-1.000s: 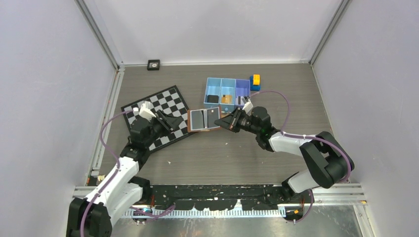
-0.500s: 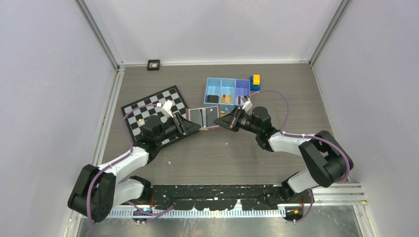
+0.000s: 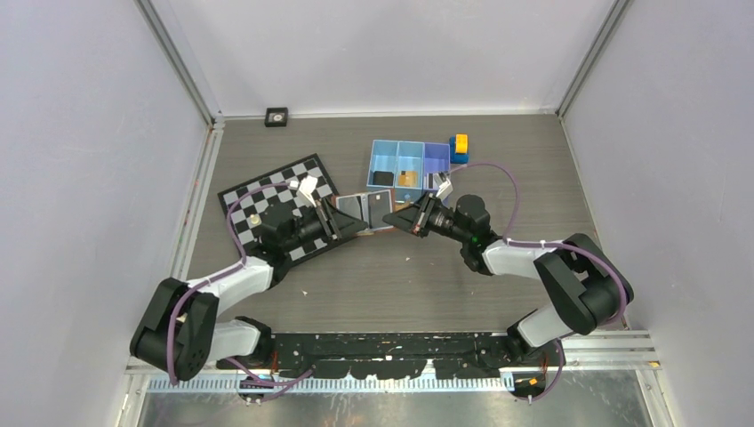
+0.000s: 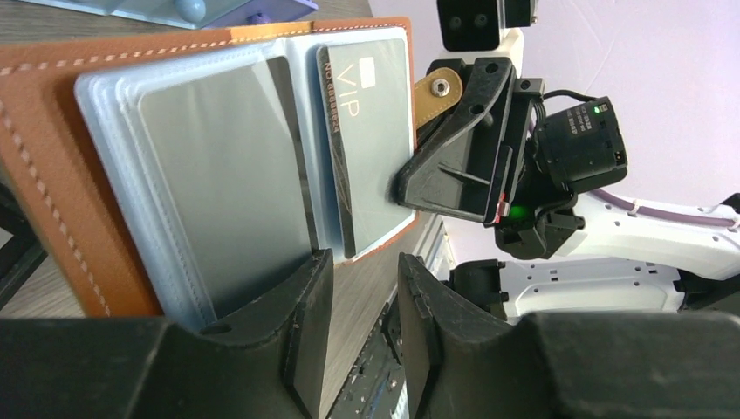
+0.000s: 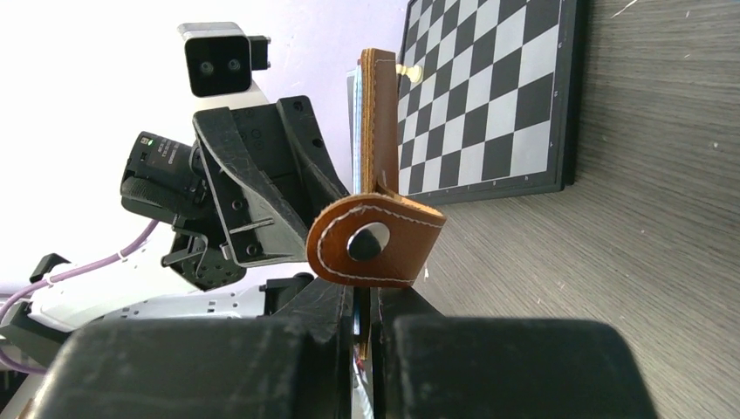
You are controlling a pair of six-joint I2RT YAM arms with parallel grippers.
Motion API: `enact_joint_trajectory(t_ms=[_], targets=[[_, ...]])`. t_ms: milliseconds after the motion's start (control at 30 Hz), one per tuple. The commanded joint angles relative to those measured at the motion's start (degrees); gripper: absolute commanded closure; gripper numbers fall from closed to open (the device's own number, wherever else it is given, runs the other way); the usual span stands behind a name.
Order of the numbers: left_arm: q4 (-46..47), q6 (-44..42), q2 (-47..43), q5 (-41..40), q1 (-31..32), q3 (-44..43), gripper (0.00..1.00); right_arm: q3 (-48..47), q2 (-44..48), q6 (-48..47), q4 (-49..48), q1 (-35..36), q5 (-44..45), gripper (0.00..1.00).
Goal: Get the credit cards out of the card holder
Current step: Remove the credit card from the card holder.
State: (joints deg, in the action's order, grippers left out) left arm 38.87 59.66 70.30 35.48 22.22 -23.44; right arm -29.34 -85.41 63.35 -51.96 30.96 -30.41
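Wood table: R gripper clamps card holder edge.

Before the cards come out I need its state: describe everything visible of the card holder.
The card holder is brown and leather-like with pale stitching, spread open. Its clear plastic sleeves hold a plain grey card and a card marked VIP. A strap with a metal snap hangs off one edge, where the right gripper is shut on it. The left gripper, open, sits at another edge near the fold.
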Motion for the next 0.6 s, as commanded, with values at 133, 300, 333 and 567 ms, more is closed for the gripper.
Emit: enact_joint_trajectory(t_ms=[133,300,333,567], targets=[[9.21,3.42,2.73,3.74,-0.15,-1.43,0.71,-0.94,-0.5,1.52,-8.13,1.09,-2.66,1.0],[11.52,5.62,3.27,4.45,-1.3,-0.79,0.76,-0.9,-1.23,2.2,-10.11,1.36,-3.29,1.0],[12.9,6.34,3.68,4.68,-1.56,-0.62,0.76,-0.89,-1.32,2.33,-10.43,1.38,-3.39,1.0],[15.37,8.48,5.91,5.39,-2.54,-0.31,0.69,-0.61,-1.61,3.33,-12.87,1.43,-3.86,0.99]])
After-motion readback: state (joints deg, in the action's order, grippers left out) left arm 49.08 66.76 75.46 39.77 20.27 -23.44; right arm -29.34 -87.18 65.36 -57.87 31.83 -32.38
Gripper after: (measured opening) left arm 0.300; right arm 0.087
